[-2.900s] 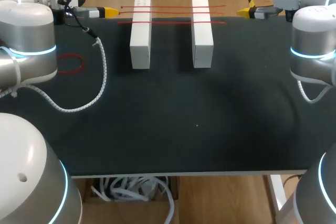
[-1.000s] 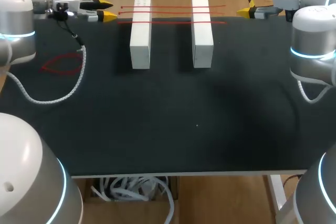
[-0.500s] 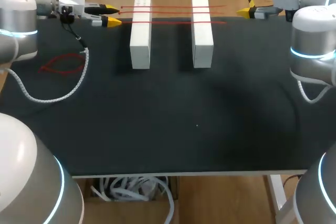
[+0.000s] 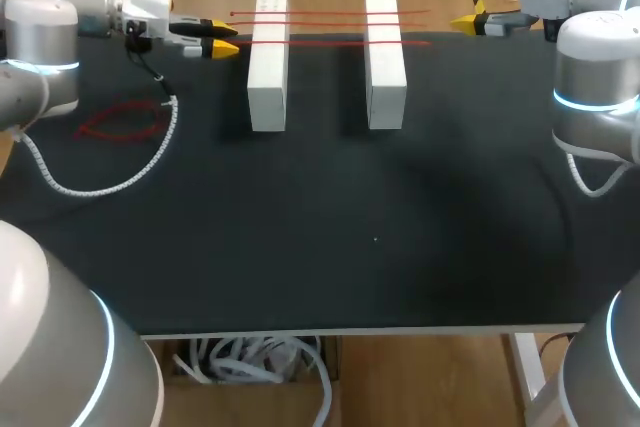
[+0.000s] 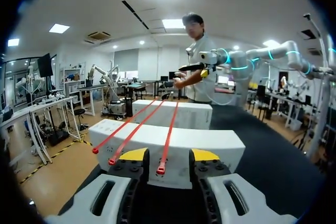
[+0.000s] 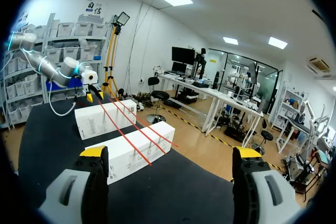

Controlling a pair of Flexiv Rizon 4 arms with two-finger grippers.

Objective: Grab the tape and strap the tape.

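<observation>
End of tape (image 5: 170, 129) overhanging left block (image 4: 267, 77), inside open left gripper (image 5: 169, 156), not gripped. Far beyond block, right gripper (image 6: 170, 153) wide open, empty. Risk: misaligned closure pinching neighbouring tape or dragging tape off block.

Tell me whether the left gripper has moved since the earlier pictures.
Yes. In the head view the left gripper has shifted toward the left white block, its open fingers now near the ends of the red straps.

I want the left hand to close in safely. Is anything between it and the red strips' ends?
Nothing visible. The open left hand faces the red strips, whose free ends jut off the near white block straight toward it.
</observation>
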